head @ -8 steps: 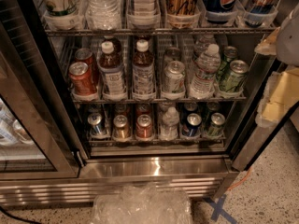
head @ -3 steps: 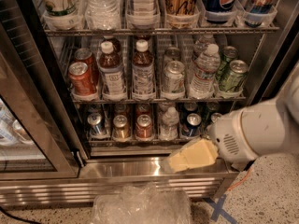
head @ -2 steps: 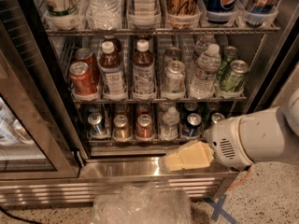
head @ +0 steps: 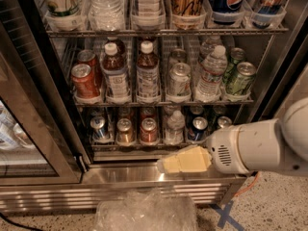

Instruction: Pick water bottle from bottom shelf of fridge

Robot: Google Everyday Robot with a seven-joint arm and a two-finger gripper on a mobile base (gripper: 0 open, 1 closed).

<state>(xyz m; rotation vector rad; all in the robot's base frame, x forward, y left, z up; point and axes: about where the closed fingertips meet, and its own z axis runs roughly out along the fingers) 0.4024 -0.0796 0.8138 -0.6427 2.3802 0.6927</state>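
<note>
The fridge (head: 144, 174) stands open with wire racks of drinks. On the bottom shelf (head: 159, 146) the small clear ribbed water bottle (head: 173, 127) stands in the fourth lane, between a red can and a dark blue can. My gripper (head: 168, 164), with pale yellow fingers on a white arm, comes in from the right. It hovers just in front of the steel sill, slightly below and in front of the bottle, not touching it.
The middle rack holds a red can (head: 84, 81), two brown bottles (head: 147, 71), a silver can, a taller labelled water bottle (head: 211, 74) and green cans. The glass door (head: 29, 143) at left is shut. A crumpled clear plastic bag (head: 144, 211) lies on the floor below the grille.
My arm came into view from the right and has moved left, bringing the gripper from right of the shelf to just below the water bottle's lane.
</note>
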